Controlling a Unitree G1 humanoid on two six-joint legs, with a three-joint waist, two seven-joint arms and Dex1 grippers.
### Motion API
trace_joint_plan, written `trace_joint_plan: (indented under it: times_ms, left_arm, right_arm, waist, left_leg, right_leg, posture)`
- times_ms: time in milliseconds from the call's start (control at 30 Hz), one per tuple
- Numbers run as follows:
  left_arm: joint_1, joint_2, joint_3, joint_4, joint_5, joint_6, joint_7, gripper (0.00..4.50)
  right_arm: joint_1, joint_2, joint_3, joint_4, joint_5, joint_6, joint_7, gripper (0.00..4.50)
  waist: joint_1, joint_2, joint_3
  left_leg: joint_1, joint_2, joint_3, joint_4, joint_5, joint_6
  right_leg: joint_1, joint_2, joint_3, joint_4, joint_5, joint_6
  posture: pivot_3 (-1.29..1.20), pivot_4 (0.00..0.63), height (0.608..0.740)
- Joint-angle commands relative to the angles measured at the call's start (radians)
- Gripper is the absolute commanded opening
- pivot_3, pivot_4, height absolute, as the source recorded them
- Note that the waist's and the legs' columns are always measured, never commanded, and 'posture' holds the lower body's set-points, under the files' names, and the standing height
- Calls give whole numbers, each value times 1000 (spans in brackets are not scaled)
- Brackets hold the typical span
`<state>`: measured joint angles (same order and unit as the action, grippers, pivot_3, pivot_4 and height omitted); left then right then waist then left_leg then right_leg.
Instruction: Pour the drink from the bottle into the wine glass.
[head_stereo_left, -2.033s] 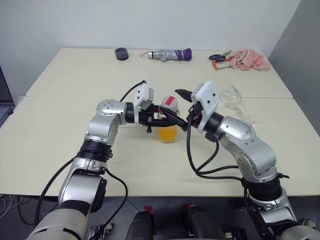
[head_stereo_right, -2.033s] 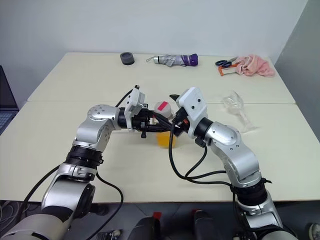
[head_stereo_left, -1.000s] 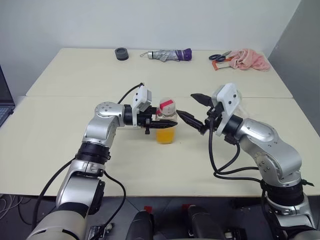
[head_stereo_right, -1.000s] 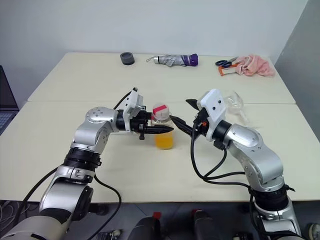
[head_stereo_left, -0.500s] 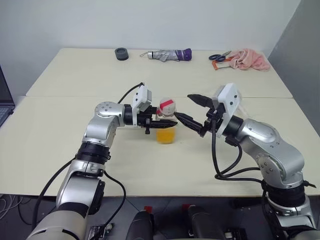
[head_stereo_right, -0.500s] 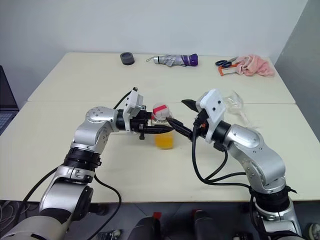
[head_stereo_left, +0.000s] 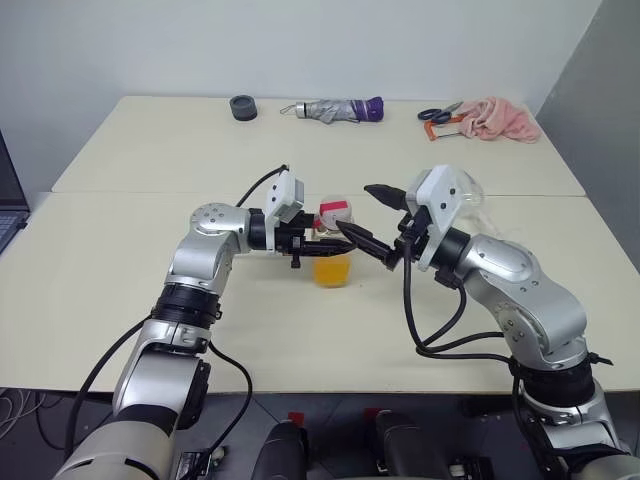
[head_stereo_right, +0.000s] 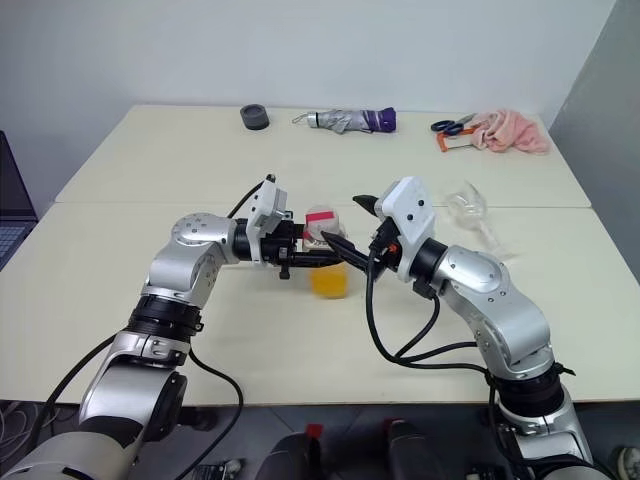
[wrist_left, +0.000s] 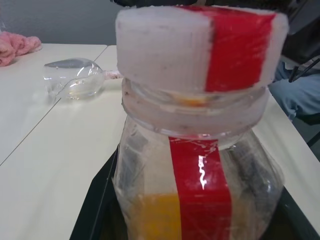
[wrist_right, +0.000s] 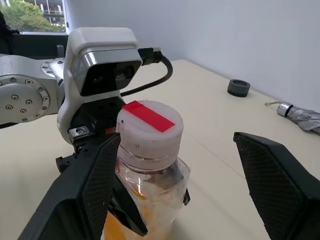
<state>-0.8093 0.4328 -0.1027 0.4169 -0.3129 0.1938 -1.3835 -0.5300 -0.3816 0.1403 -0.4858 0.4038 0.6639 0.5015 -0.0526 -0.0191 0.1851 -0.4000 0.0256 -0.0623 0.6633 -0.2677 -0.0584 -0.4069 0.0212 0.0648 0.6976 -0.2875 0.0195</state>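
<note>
- While the bottle (head_stereo_left: 334, 245) is held upright by the clamped left gripper (head_stereo_left: 322, 240) near the table's (head_stereo_left: 120, 290) middle, its cap (wrist_right: 148, 126) could be missed or knocked by the wide-spread right gripper (head_stereo_left: 362, 213).
- With the wine glass (head_stereo_right: 468, 212) lying empty on its side, a spill is unlikely.
- How much drink (wrist_left: 150, 216) remains can hardly be judged.
</note>
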Motion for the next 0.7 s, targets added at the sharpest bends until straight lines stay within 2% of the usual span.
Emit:
trace_joint_plan:
  times_ms: [33, 400, 700]
  left_arm:
    - [-11, -4, 14, -44, -23, -3, 3, 1744]
    - [-16, -1, 17, -38, -20, -6, 5, 1744]
    - [-17, 1, 19, -43, -24, -4, 3, 1744]
  right_arm:
    - [-22, 7, -12, -19, -6, -20, -4, 3857]
    - [-17, 1, -30, -40, 35, 0, 15, 3857]
    - [-8, -15, -54, -84, 131, 47, 50, 3857]
  waist:
    - [0, 0, 0]
    - [0, 0, 0]
    - [0, 0, 0]
  left_leg:
    - [0, 0, 0, 0, 0, 0]
    - [0, 0, 0, 0, 0, 0]
    - [0, 0, 0, 0, 0, 0]
  right_leg:
    - [0, 0, 0, 0, 0, 0]
    - [0, 0, 0, 0, 0, 0]
    - [0, 0, 0, 0, 0, 0]
  posture:
    - [0, 150, 740]
    - [0, 150, 740]
    - [0, 150, 740]
